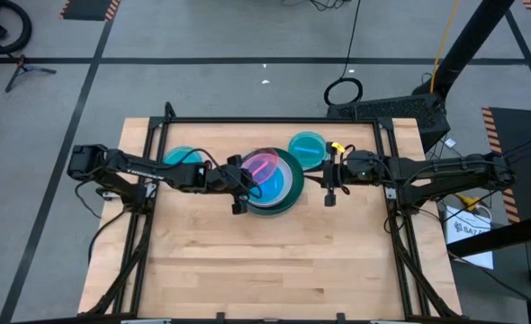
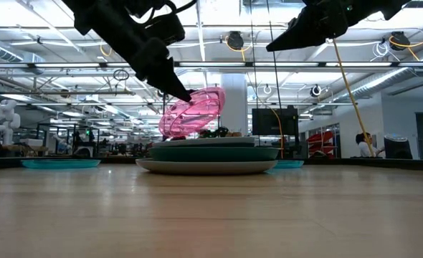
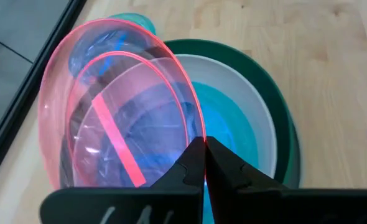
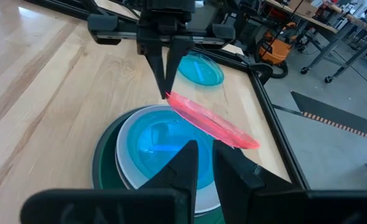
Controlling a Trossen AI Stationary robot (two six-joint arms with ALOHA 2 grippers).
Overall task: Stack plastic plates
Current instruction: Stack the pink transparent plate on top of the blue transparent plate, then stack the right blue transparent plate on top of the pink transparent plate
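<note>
Your left end effector (image 3: 204, 155) clamps the light, slick pink plate (image 3: 118, 106) at its rim; open now to let it drop onto the stack (image 1: 288, 184).

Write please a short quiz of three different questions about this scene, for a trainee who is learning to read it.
1. True or false: the left claw pinches the rim of the pink plate.
2. The pink plate is: A) flat on the table, B) tilted in the air above the stack, C) under the green plate.
3. How many blue plates lie alone on the table, apart from the stack?

Key
1. True. Its fingers are closed on the edge.
2. B. It hangs tilted over the stack.
3. Two: one blue plate under the left arm, the other blue plate close to the right claw, which holds nothing.
</note>
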